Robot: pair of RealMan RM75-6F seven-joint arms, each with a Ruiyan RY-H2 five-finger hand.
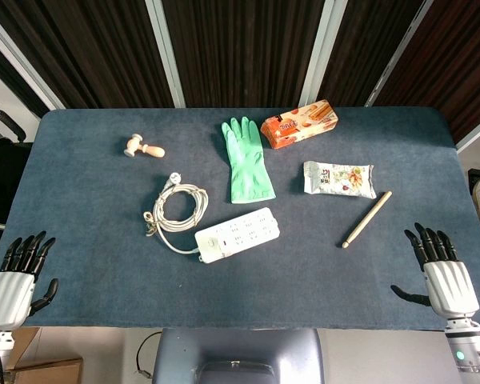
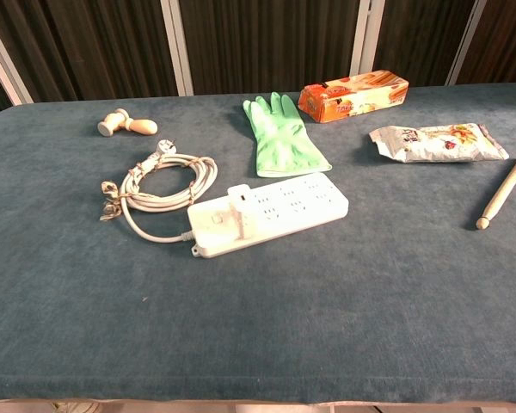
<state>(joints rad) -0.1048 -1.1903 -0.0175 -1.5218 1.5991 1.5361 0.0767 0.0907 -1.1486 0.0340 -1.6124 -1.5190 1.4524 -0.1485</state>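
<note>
My left hand (image 1: 18, 276) hovers at the table's front left corner, fingers apart, holding nothing. At the front right corner my right hand (image 1: 442, 270) is likewise spread and empty, nearest to a wooden stick (image 1: 367, 218) (image 2: 504, 190). Neither hand shows in the chest view. A white power strip (image 1: 237, 234) (image 2: 268, 212) lies in the middle with its coiled cable (image 1: 175, 206) (image 2: 159, 185) to its left. A green rubber glove (image 1: 246, 161) (image 2: 283, 136) lies flat behind it.
The blue cloth table (image 1: 104, 264) also carries a small wooden mallet-like piece (image 1: 143, 147) (image 2: 126, 124) at the back left, an orange snack box (image 1: 299, 123) (image 2: 353, 95) at the back, and a white snack packet (image 1: 339, 178) (image 2: 437, 142) to the right.
</note>
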